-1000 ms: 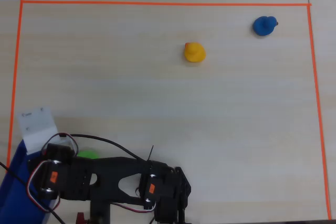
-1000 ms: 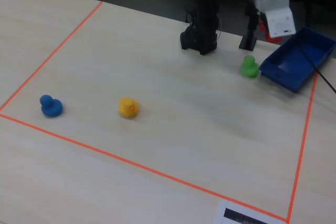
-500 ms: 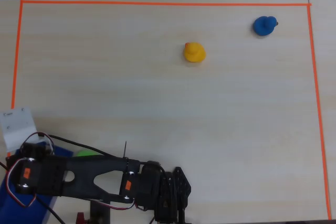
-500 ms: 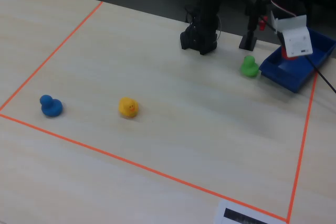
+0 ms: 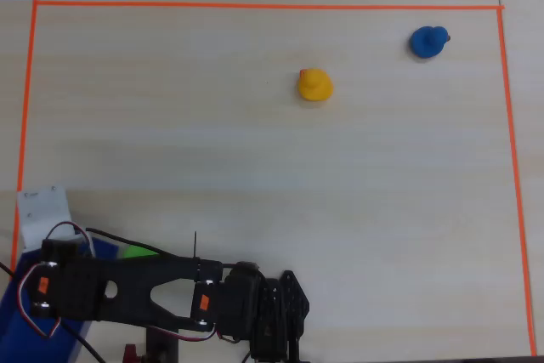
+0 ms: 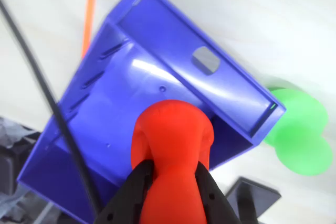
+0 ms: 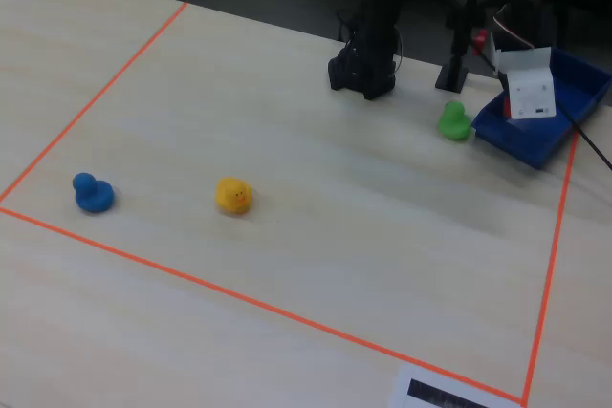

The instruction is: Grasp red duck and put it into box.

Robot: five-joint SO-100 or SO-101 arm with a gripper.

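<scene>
In the wrist view my gripper (image 6: 173, 170) is shut on the red duck (image 6: 173, 135), its black fingers (image 6: 137, 187) pressing both sides of the glossy red body. It holds the duck above the open blue box (image 6: 173, 40), near the box's front corner. In the overhead view the box (image 5: 12, 320) shows at the bottom left, mostly under the arm. The gripper and red duck are hidden there beneath the black wrist, beside its white mount (image 5: 42, 214). In the fixed view the box (image 7: 574, 83) is at the far right with the white mount (image 7: 529, 88) over it.
A green duck (image 6: 296, 135) lies just outside the box, also seen from overhead (image 5: 136, 251) and in the fixed view (image 7: 453, 121). A yellow duck (image 5: 314, 85) and a small blue duck (image 5: 428, 41) sit far across the table. Orange tape (image 5: 255, 6) borders the workspace.
</scene>
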